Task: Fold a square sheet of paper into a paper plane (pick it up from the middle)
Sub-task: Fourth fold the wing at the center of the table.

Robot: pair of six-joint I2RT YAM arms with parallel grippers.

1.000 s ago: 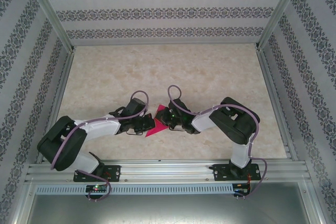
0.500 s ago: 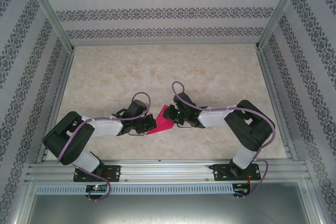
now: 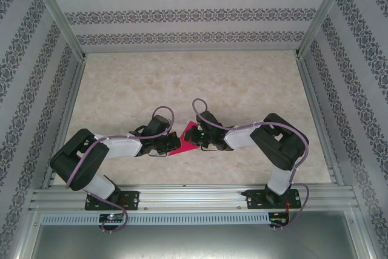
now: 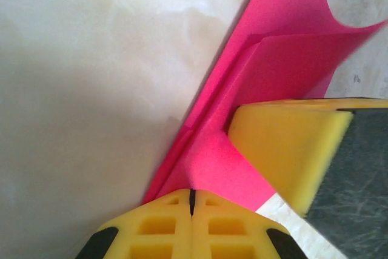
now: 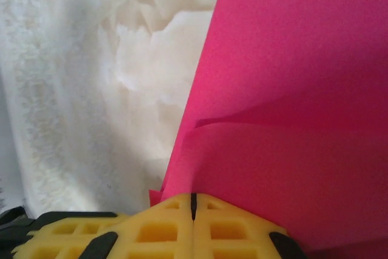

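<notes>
Both arms bent low and reached inward, left gripper (image 3: 175, 143) and right gripper (image 3: 190, 139) nearly met tip to tip, each gripper's yellow fingers (image 4: 157, 228) pinched together on the pink paper (image 3: 184, 142).

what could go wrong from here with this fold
1. The left gripper and right gripper, both shut, crowd together on the small pink paper. Opposing pulls might tear it, or the fingers could bump each other.
2. In the left wrist view the paper's far flap curls up off the table, so the crease may spring open or set crooked.
</notes>
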